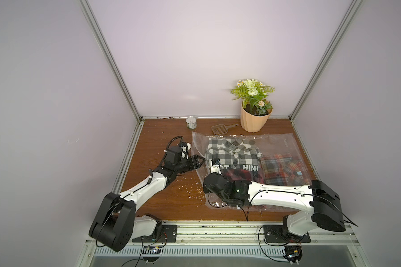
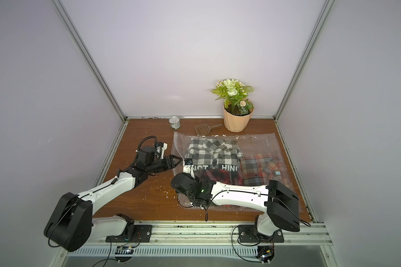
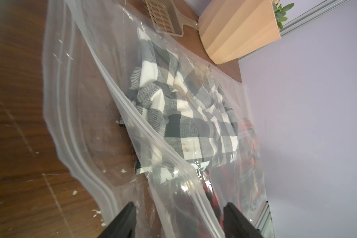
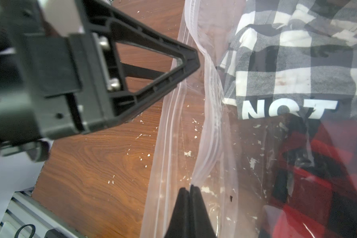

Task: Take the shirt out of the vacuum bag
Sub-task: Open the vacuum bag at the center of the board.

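Bag: vacuum bag flat, 3 o'clock of tabletop, mouth facing 9 | film limp, slippery | black-white plaid shirt inside, soft, light | my right gripper pinched tight on upper zip lip | my left gripper wide, empty, at mouth | take shirt's 9 o'clock hem

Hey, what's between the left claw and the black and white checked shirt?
Only the vacuum bag's zip-seal edge, its clear layers parted, over the wooden table. The left wrist view shows it.

Red shirt — partly under right arm
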